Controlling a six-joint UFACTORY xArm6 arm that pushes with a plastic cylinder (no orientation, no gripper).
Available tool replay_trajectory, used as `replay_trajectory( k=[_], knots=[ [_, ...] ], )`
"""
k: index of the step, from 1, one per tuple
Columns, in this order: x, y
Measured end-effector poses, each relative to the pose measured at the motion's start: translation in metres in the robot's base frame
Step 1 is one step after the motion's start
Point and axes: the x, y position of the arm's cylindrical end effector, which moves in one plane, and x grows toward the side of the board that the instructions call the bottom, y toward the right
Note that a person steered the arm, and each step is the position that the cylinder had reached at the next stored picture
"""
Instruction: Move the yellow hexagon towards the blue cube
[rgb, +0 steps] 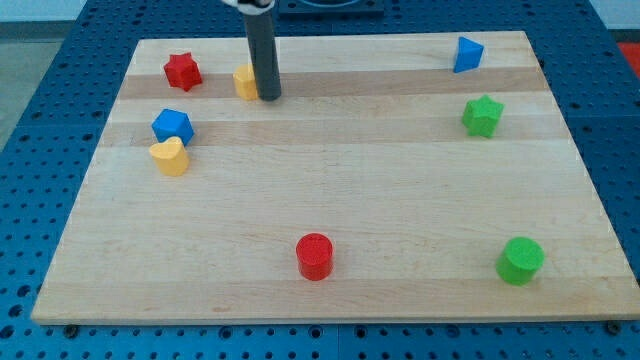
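Note:
The yellow hexagon (244, 82) sits near the view's top left, partly hidden behind my rod. My tip (268, 97) rests on the board right against the hexagon's right side. The blue cube (172, 126) lies lower and to the left of the hexagon, at the board's left side. A yellow heart-shaped block (170, 157) touches the cube's lower edge.
A red star (182, 71) lies left of the hexagon at the top left. A blue triangular block (467, 54) and a green star (482, 115) are at the right top. A red cylinder (314, 256) and a green cylinder (520, 260) stand near the bottom edge.

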Motion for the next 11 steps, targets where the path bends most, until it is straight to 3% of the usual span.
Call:
replay_trajectory(
  k=[2, 3, 4, 5, 6, 7, 9, 11],
  knots=[
    [0.054, -0.023],
    [0.077, 0.022],
    [0.059, 0.061],
    [0.013, 0.073],
    [-0.040, 0.059],
    [-0.052, 0.019],
    [-0.049, -0.014],
    [0.017, -0.040]
  ],
)
